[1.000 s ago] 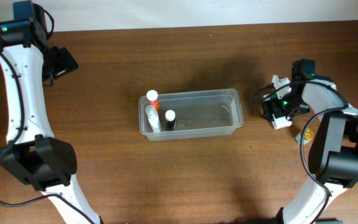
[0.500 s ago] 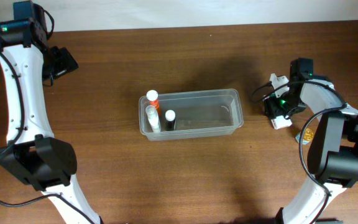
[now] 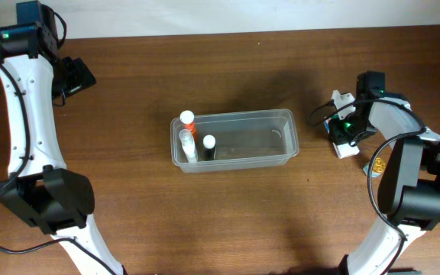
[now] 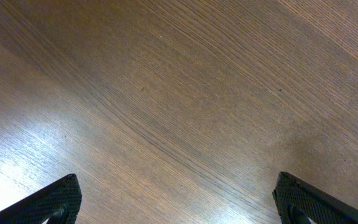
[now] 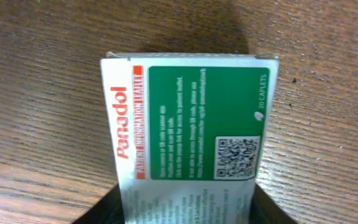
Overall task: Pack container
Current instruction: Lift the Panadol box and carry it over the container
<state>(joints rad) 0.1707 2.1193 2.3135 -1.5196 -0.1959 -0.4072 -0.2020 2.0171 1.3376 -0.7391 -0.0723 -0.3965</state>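
The container [image 3: 292, 134], a clear plastic tub, lies in the middle of the table. Three small bottles [image 3: 187, 118] stand at its left end; the rest of it holds nothing. To its right a white-and-green Panadol carton [image 5: 191, 124] lies flat on the wood. My right gripper [image 5: 188, 206] is shut on the carton, its dark fingers [image 5: 263, 210] pressed against both long sides. From overhead the right gripper [image 3: 341, 128] covers the carton's middle and a white end [image 3: 347, 150] sticks out. My left gripper [image 4: 179, 202] is open over bare wood at the far left [image 3: 75, 76].
A small yellow item [image 3: 378, 164] lies by the right arm near the table's right edge. The table's back edge [image 3: 220, 33] meets a white wall. Both arm bases stand at the front corners.
The right gripper's fingers have closed in onto the carton's sides. The left arm, the container and the bottles have not moved.
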